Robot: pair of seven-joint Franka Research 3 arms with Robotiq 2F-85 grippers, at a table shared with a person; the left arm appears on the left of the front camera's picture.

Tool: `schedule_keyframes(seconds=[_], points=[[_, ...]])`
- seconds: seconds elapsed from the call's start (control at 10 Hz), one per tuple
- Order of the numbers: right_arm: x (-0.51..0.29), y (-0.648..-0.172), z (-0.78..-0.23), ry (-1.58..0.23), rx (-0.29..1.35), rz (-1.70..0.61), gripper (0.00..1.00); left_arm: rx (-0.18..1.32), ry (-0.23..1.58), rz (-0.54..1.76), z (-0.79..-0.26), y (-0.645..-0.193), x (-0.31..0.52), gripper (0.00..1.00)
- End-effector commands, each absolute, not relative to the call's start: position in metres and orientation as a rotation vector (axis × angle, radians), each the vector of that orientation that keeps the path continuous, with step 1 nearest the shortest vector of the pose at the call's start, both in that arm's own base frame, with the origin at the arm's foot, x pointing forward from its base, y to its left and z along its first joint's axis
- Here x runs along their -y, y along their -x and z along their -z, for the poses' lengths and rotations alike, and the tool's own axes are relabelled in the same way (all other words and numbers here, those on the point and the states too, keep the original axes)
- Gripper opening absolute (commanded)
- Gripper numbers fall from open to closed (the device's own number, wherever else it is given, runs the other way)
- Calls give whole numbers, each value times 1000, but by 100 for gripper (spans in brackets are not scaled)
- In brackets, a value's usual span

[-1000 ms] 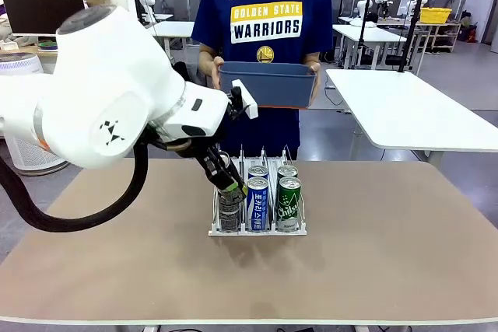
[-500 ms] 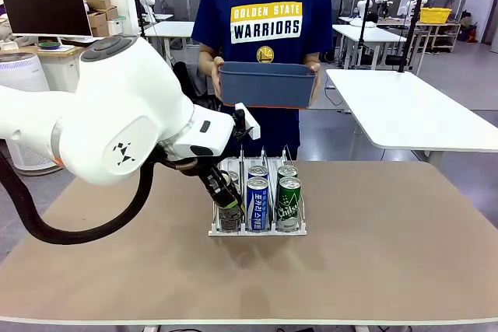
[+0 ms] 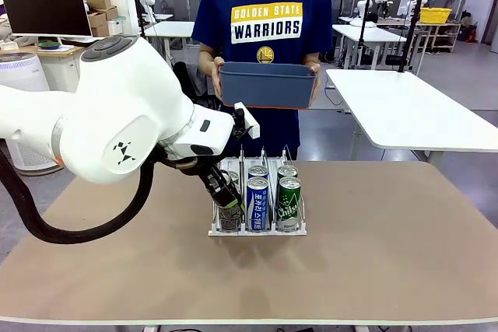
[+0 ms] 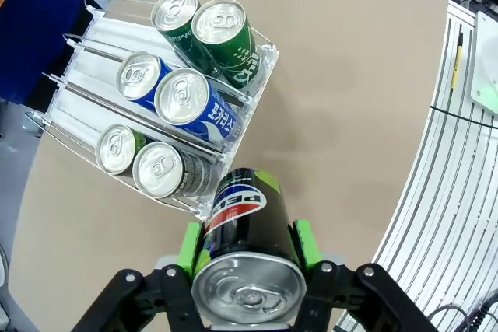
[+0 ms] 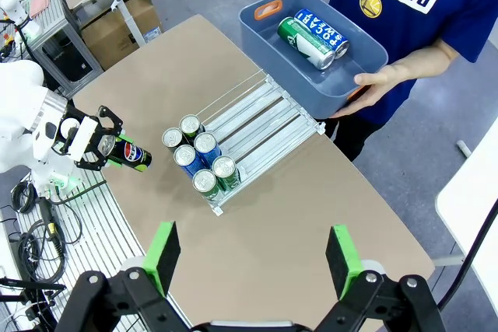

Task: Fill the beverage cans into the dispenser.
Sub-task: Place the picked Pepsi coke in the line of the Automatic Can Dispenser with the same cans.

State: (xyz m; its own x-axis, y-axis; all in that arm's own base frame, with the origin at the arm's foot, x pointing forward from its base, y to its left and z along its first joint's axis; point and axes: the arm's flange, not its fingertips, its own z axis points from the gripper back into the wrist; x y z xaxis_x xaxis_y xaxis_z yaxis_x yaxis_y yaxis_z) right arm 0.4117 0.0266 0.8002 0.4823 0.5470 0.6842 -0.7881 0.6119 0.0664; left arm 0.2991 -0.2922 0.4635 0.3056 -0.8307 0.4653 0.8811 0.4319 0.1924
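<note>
— Front view first: how much room is there at the edges?
— The counter [image 3: 389, 262] lies bare to the right and in front of the dispenser [image 3: 257, 232], which sits mid-counter. The left pincer [image 3: 228, 198] hangs at its near-left corner. Beyond the far edge a person [image 3: 264, 13] holds a blue-grey bin [image 3: 267, 87] up off the counter.
— Left wrist view: what are the counts?
— Six cans stand in the dispenser, two per lane, crowded at the front lip. There are two green cans [image 4: 222, 27], two blue Pocari cans [image 4: 187, 99], and a dark grey can [image 4: 163, 170] with a green-sided can [image 4: 117, 149] behind it. The lane floor behind them is bare. The pincer is clamped on a seventh, a black Pepsi can [image 4: 247, 239], with a green pad on either flank. It is held on the robot's side of the lip, before the grey can's lane.
— Right wrist view?
— The right pincer [image 5: 253, 258] is spread wide with nothing between its pads, high above the counter. The Pepsi can is apart from the lip. In the bin lie a lone green can [image 5: 302, 40] and a Pocari Sweat can [image 5: 324, 26].
</note>
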Motion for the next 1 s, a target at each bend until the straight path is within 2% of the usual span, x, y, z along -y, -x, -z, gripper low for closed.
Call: schedule_keyframes(seconds=[0.0, 0.4, 0.9], points=[[-27, -411, -800, -402, 672, -841, 100, 544, 109, 1065, -452, -307, 292, 58], [-27, -411, -800, -402, 672, -841, 100, 524, 69, 1088, -418, -321, 295, 58], [-27, -411, -800, -402, 672, -841, 100, 579, -27, 1032, -410, -340, 289, 58]])
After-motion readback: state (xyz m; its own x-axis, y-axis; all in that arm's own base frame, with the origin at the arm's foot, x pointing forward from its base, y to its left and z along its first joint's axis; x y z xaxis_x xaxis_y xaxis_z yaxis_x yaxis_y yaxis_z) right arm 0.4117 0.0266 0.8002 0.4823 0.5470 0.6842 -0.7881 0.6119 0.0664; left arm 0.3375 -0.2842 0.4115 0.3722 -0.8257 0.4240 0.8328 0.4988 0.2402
